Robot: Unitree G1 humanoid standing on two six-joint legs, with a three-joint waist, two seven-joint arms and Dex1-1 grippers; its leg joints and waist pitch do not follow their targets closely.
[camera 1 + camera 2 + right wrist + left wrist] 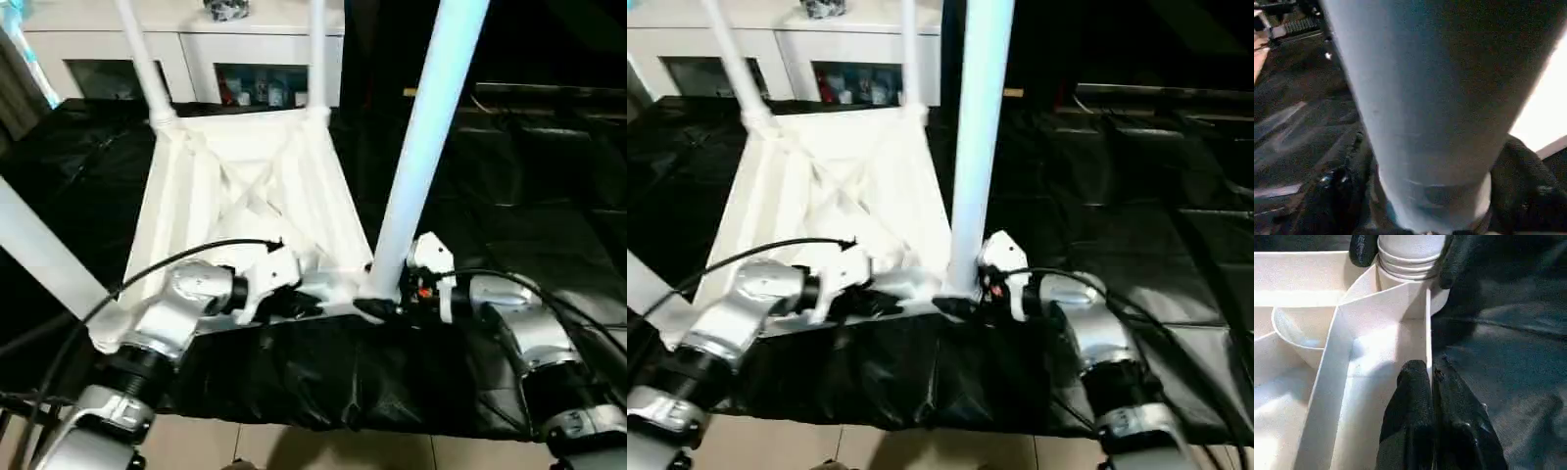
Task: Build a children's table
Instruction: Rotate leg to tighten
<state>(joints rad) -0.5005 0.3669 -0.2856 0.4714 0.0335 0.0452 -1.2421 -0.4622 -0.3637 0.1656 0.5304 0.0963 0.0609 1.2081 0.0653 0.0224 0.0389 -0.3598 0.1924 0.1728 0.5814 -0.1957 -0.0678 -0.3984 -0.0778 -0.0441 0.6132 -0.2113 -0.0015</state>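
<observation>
Left wrist view: your left gripper (1431, 377) pinches the tabletop (1376, 333) rim, steadying it; right gripper (384, 305) clasps the leg (421, 147) at its corner socket.

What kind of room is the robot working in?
Probably a room in a home or a test room set up like one: a white cabinet with glass doors at the back, a tiled floor, and black sheeting spread under the upturned table.
</observation>
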